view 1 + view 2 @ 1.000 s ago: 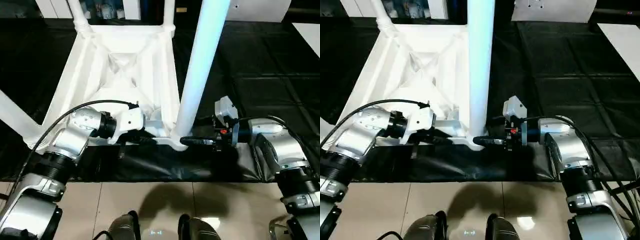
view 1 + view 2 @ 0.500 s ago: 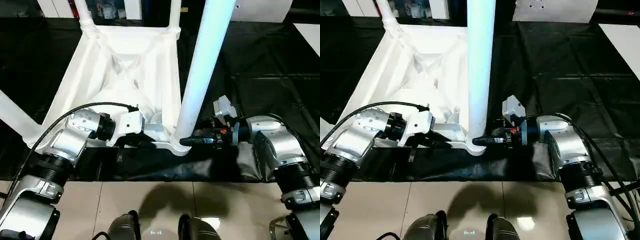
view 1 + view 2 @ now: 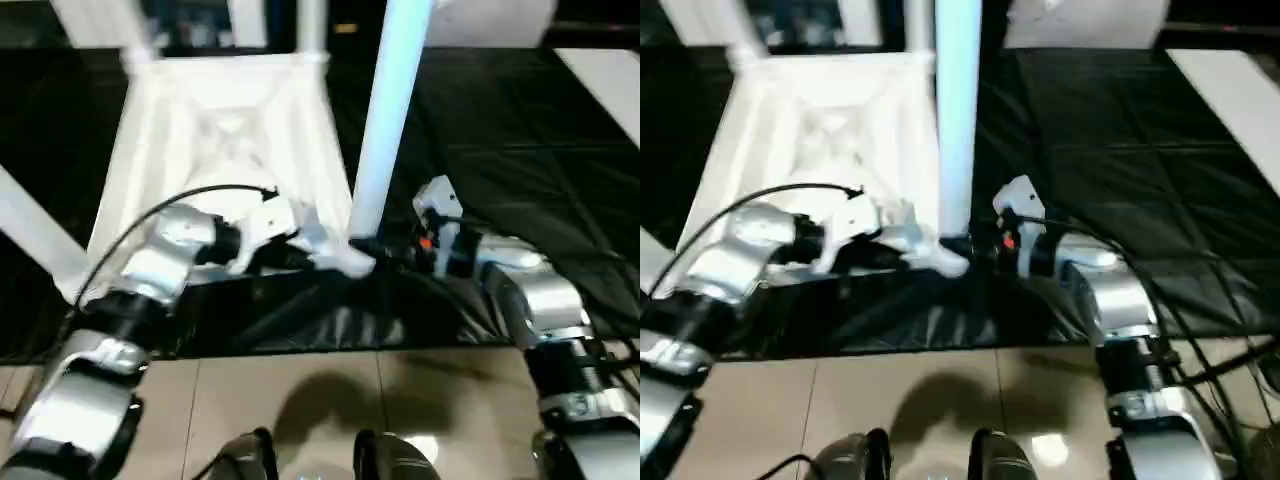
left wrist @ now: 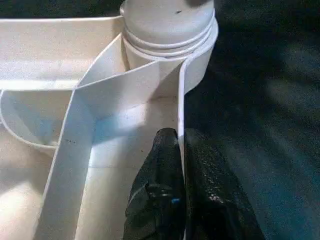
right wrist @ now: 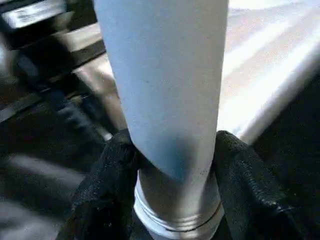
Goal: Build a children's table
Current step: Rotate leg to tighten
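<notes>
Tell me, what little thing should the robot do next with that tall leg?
Probably keep turning or pressing the leg into its corner socket. The right gripper clamps its base, and the left gripper pinches the tabletop's rim, steadying it.

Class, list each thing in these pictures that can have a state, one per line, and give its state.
Table top: upside down, ribbed underside up.
Near leg: upright, seated in its corner socket.
Left hand: shut on the table top's rim.
Right hand: shut on the near leg, just above the socket.
</notes>
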Tool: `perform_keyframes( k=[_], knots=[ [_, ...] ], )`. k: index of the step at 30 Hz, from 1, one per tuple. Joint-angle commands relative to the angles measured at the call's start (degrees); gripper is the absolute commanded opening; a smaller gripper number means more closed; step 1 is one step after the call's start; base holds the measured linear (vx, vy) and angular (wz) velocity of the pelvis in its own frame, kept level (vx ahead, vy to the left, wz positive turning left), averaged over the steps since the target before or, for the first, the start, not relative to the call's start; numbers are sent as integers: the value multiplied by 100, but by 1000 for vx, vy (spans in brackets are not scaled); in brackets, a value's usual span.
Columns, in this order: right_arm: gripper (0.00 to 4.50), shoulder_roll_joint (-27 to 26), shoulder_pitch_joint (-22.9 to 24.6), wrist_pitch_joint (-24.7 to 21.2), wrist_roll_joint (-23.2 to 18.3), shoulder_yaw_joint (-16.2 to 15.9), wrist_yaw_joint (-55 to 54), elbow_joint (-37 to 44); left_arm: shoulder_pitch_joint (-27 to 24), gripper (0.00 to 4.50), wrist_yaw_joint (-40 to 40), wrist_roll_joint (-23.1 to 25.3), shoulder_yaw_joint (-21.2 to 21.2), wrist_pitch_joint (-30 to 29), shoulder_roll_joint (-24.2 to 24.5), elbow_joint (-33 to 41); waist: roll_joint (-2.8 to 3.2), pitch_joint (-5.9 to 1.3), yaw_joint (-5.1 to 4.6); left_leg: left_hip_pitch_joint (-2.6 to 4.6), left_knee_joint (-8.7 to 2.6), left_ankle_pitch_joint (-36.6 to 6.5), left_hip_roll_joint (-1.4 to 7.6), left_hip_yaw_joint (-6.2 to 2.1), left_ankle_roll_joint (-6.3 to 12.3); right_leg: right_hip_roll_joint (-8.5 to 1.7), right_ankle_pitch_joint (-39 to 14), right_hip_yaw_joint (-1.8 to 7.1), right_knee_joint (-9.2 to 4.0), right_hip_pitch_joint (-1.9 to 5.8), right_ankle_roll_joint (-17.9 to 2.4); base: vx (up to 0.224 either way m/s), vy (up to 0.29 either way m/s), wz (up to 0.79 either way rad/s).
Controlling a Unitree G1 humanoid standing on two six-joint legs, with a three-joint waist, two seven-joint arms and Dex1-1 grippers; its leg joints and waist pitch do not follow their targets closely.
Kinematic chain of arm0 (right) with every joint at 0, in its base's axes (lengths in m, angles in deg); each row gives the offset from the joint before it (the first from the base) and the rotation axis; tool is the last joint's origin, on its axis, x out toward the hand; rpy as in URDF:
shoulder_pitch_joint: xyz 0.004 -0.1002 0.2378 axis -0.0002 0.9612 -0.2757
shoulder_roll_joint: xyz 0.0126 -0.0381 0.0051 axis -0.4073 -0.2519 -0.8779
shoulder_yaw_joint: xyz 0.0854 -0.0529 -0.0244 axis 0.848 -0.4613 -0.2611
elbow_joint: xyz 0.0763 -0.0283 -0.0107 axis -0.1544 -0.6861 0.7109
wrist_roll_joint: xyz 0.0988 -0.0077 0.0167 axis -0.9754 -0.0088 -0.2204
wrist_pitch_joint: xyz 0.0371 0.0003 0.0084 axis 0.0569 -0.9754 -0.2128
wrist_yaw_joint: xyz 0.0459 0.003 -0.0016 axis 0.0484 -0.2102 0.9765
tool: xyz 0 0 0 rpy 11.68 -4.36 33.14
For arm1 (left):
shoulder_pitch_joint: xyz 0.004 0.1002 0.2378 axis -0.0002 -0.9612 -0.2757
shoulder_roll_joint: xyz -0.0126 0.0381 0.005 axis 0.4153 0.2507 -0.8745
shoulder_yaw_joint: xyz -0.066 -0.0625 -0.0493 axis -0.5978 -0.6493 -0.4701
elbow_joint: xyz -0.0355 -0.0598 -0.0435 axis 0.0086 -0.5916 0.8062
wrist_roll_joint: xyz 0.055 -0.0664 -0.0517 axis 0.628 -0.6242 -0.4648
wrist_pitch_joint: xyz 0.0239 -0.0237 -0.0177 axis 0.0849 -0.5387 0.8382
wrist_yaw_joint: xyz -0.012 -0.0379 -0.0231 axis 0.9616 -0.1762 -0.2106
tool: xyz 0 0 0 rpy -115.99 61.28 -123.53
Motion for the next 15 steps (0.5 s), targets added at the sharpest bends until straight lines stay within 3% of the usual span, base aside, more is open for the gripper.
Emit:
perform_keyframes(
  k=[1,4,5,11,12,15],
  knots=[
    [191,-536,-86,-373,191,-350,-738,-225,209,0,556,-61,116,-144,-543,-26,-53,-364,3,133,-468,-1685,398,-311,-27,-629,-3138,314,-591,215,-906,0,0,0],
    [191,-1013,-179,-626,371,-218,-1774,-287,408,0,1265,-29,-40,-413,-956,-254,-39,-384,-23,130,-488,-1490,405,-284,4,-583,-2577,314,-560,192,-1006,0,0,0],
    [191,-1156,-196,-687,442,-176,-2060,-279,456,0,1419,-11,-83,-483,-1059,-314,-42,-392,-28,163,-474,-1502,393,-256,12,-577,-2320,333,-565,175,-1094,0,0,0],
    [191,-1804,-354,-786,360,250,-3169,-386,575,0,1982,74,-198,-665,-1387,-434,-46,-447,-13,135,-433,-1022,371,-209,242,-570,-1376,353,-492,233,-1254,0,0,0],
    [247,-1821,-348,-699,334,255,-3122,-357,571,0,1990,86,-185,-673,-1394,-408,-41,-451,-6,134,-430,-975,369,-206,275,-565,-1288,354,-483,238,-1266,0,0,0],
    [264,-1690,-288,-451,417,166,-2898,-248,524,0,1895,128,-152,-644,-1301,-320,-47,-464,27,120,-408,-766,358,-186,461,-563,-970,349,-463,264,-1318,0,0,0]
  ],
)
